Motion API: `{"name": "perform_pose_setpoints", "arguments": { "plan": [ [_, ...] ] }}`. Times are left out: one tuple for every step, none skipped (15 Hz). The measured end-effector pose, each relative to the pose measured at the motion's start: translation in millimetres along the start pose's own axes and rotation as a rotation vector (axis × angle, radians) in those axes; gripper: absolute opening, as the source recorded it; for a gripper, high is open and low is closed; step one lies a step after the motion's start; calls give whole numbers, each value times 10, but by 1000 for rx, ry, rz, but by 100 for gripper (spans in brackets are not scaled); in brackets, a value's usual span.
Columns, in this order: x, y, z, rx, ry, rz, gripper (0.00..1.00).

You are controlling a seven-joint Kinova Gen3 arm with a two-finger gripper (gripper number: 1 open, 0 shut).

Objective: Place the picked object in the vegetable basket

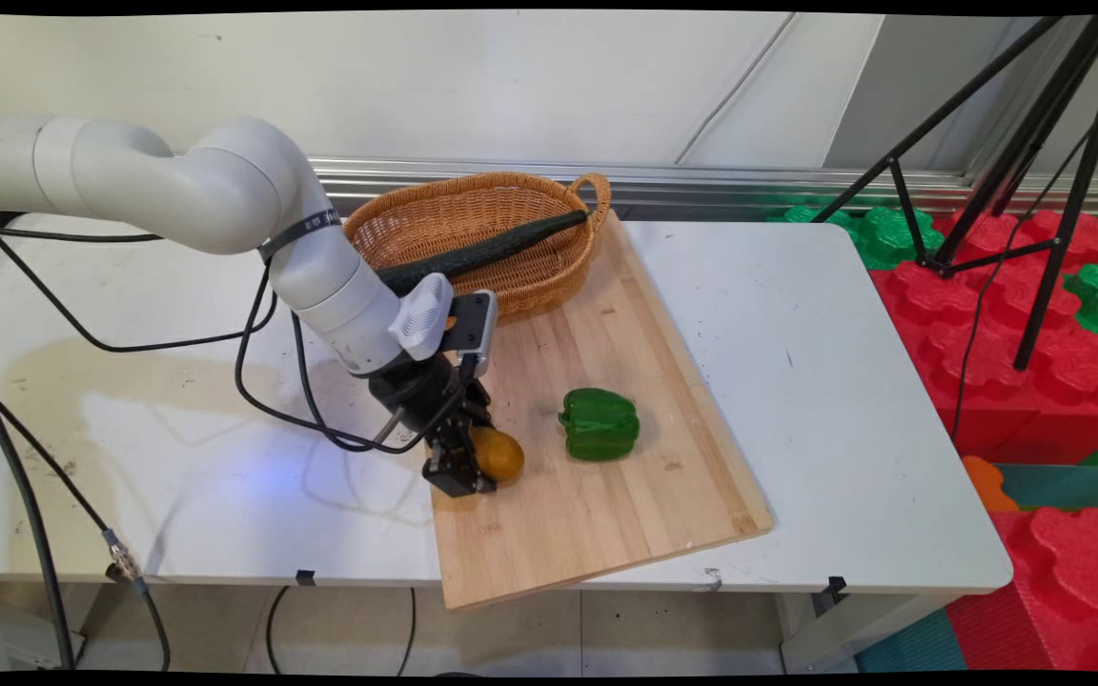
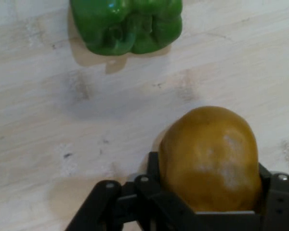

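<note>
The black two-finger gripper is down low on the near left part of the light wooden cutting board. Its two fingers sit on either side of a round yellow-brown fruit and press on it, so it is holding the fruit. The fruit looks like it rests on the board, or just above it.

A little farther along the board lies a shiny green bell pepper, near the fruit but not touching it.

At the far end of the board stands a brown woven basket with a handle. A long dark green cucumber lies across it.

Everything sits on the white table.
</note>
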Motion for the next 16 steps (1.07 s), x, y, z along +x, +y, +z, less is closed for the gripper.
{"name": "perform_pose_setpoints", "arguments": {
  "plan": [
    [3,0,7,3,0,0,0],
    [6,-1,9,5,0,0,0],
    [6,-2,8,8,1,-2,0],
    [7,-3,4,12,3,-4,0],
    [9,-4,-2,15,4,-5,0],
    [14,-8,-13,19,6,-7,0],
    [15,-9,-23,22,8,-9,0],
    [22,-15,-40,25,12,-11,0],
    [12,-14,-74,30,17,-18,0],
    [11,-16,-106,35,22,-23,0],
    [0,-10,-159,39,30,-26,0],
    [6,-16,-210,44,37,-31,0],
    [5,-19,-262,48,44,-36,0],
    [-4,-18,-304,51,49,-41,0],
    [-11,-20,-374,53,57,-46,0],
    [-17,-19,-428,53,63,-49,0]
  ]
}}
